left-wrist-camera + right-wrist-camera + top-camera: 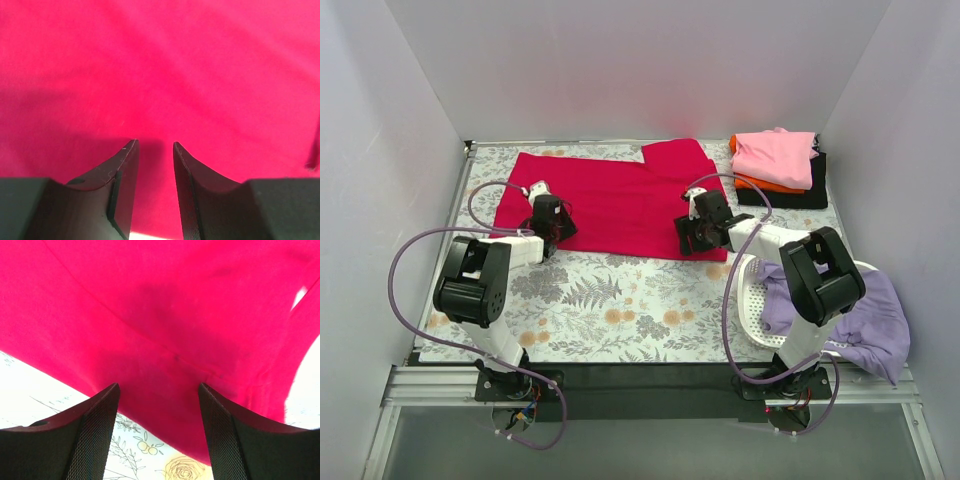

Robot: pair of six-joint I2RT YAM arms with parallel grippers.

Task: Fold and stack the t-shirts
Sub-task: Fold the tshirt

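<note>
- Plainly, one floral counter [620,300] carried everything and lay under both sets of jaws.
- One crimson t-shirt [620,200] lay spread flat, probably for folding, its near hem directly below and ahead of both jaws.
- One white basket [752,290], behind the right jaws, held one lavender t-shirt [870,315], seemingly awaiting its turn.
- One stack sat beyond the right jaws, well apart: one pink t-shirt [775,155] on one orange t-shirt [760,183] on one black t-shirt [815,185], apparently finished.
- The right jaws stood wide apart and empty at the crimson hem, likely to pinch it.
- The left jaws were narrowly parted over the cloth, gripping nothing.
</note>
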